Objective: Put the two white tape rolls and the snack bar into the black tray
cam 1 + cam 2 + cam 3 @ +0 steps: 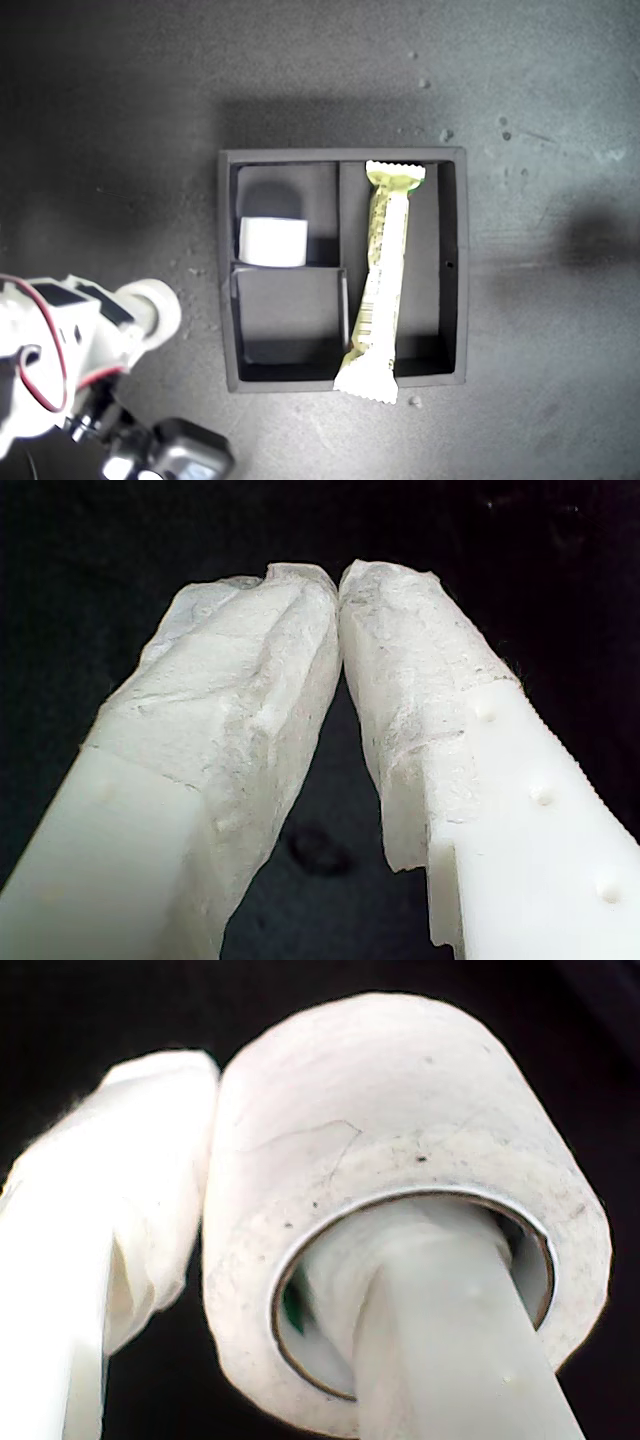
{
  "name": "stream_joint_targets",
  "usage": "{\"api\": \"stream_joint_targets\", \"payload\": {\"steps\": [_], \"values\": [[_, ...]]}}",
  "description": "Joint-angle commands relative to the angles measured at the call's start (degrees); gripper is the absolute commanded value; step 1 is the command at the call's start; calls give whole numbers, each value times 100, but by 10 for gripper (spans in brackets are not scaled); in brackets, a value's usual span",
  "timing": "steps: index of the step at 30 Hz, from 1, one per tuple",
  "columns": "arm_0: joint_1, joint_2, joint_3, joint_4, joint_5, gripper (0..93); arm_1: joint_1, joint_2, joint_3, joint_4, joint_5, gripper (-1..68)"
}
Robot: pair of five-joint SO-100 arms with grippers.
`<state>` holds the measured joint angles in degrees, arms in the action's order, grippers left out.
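Snack bar (383, 282) lies lengthwise in the black tray's (342, 381) long compartment.

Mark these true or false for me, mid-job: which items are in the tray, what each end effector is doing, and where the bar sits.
1. The snack bar lies in the long compartment of the black tray, one end over the rim. True.
2. Both tape rolls are in the tray. False: one tape roll is in a small compartment; the other tape roll is outside.
3. My second end effector holds a roll, one finger through its hole. True.
4. My first end effector grips the bar. False: it is shut on nothing.
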<state>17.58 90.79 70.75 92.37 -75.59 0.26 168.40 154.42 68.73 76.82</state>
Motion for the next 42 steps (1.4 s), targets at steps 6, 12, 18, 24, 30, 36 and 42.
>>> {"api": "stream_joint_targets", "payload": {"steps": [6,12,18,24,30,36,42], "values": [[-53,-3454,-5177,1266,290,0,-158,114,1345,-1178,-642,-4],[-44,-3823,-5133,1266,141,0,-308,193,2294,-1881,-483,-4],[-44,-4122,-5256,1266,79,0,-352,299,2355,-1872,-492,-4],[79,-4148,-5484,1266,79,81,-360,325,2399,-1872,-483,-4],[281,-4008,-5467,1266,70,162,-316,343,2399,-1837,-536,-4],[404,-3771,-5273,1274,35,183,-281,369,2399,-1758,-536,-4],[185,-879,-1863,1274,-677,102,-167,967,2452,-984,-325,-3]]}}
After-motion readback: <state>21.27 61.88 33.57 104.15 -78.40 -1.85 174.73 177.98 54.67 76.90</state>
